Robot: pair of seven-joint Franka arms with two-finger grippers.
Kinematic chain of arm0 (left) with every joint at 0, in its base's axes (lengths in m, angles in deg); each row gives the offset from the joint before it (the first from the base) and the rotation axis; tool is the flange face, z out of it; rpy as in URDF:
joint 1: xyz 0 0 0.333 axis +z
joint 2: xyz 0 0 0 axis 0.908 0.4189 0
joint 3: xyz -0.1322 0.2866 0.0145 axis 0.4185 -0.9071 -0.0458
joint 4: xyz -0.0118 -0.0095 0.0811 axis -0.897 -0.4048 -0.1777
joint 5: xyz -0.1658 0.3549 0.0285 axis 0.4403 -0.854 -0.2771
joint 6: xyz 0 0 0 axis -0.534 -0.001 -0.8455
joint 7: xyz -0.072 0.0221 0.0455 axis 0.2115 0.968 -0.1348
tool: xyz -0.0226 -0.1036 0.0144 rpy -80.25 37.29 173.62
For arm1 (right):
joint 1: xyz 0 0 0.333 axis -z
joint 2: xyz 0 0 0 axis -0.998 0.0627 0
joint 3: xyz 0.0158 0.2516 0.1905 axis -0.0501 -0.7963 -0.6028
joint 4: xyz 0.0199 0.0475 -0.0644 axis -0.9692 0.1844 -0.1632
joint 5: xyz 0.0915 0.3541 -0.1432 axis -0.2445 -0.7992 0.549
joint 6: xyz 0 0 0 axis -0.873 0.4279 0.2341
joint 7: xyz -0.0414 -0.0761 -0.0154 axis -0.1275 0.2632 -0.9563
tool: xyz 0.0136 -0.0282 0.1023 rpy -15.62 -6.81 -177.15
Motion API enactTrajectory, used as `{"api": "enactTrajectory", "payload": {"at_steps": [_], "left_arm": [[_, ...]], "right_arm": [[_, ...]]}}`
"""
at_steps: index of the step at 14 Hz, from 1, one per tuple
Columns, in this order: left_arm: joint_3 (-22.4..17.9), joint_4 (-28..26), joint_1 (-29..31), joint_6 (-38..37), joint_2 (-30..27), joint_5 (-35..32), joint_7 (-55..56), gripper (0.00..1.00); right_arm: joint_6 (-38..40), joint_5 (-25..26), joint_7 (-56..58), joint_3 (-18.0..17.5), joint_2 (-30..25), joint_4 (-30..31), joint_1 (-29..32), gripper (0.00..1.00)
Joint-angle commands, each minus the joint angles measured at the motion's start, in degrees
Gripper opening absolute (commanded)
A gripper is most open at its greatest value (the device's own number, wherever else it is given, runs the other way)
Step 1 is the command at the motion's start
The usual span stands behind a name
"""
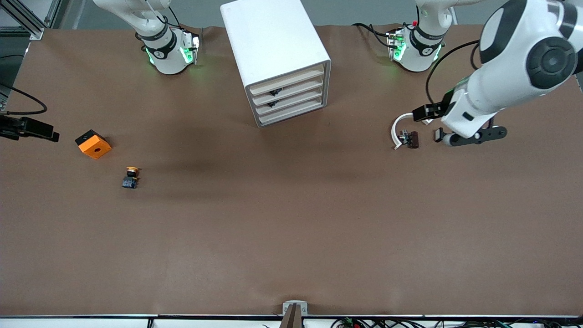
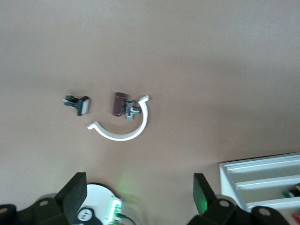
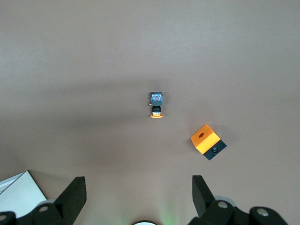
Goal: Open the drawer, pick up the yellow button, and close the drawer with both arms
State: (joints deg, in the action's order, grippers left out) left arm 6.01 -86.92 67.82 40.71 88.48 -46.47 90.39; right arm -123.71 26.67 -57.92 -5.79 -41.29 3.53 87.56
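Observation:
The white cabinet stands at the table's robot end, between the two bases. Its front is open, with small things inside. The cabinet's corner also shows in the left wrist view. The button, with an orange cap on a dark body, lies on the bare table toward the right arm's end. It also shows in the right wrist view. My left gripper is open and empty, up in the air by the clips. My right gripper is open and empty, high over the table between its base and the button.
An orange cube with a black side lies beside the button, farther from the front camera. Dark clips with a white curved band lie toward the left arm's end. My right gripper's black fingers stick in at the table's edge near the cube.

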Motion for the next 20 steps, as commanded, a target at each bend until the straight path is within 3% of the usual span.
{"api": "enactTrajectory", "payload": {"at_steps": [1, 3, 4, 9, 13, 20], "left_arm": [[-9.8, -5.8, -4.6, 0.2, -7.2, -0.4, -9.1, 1.00], [-15.4, -7.9, -5.8, 0.9, -10.8, -0.4, -15.0, 1.00], [-16.1, -8.2, -5.4, 1.5, -12.1, -0.4, -16.8, 1.00], [-15.8, -5.6, -4.0, 3.3, -15.6, -3.5, -17.5, 1.00], [-15.9, -1.0, -4.1, 2.3, -13.8, -3.7, -17.2, 1.00], [-15.7, 0.8, -4.6, 1.1, -13.3, -3.6, -17.0, 1.00]], "right_arm": [[1.2, 0.5, 1.0, -0.6, -3.1, -0.2, 2.0, 1.00], [1.0, 0.6, 0.9, -0.7, -3.4, -0.2, 1.9, 1.00], [1.4, 0.7, 1.0, -0.7, -3.6, -0.2, 1.8, 1.00], [3.1, 0.7, 1.0, -1.4, -6.2, 0.2, 0.7, 1.00], [3.5, 0.9, 1.0, -1.1, -6.2, 0.3, 0.9, 1.00], [3.2, 0.9, 1.0, -0.8, -6.1, 0.4, 1.1, 1.00]]}}
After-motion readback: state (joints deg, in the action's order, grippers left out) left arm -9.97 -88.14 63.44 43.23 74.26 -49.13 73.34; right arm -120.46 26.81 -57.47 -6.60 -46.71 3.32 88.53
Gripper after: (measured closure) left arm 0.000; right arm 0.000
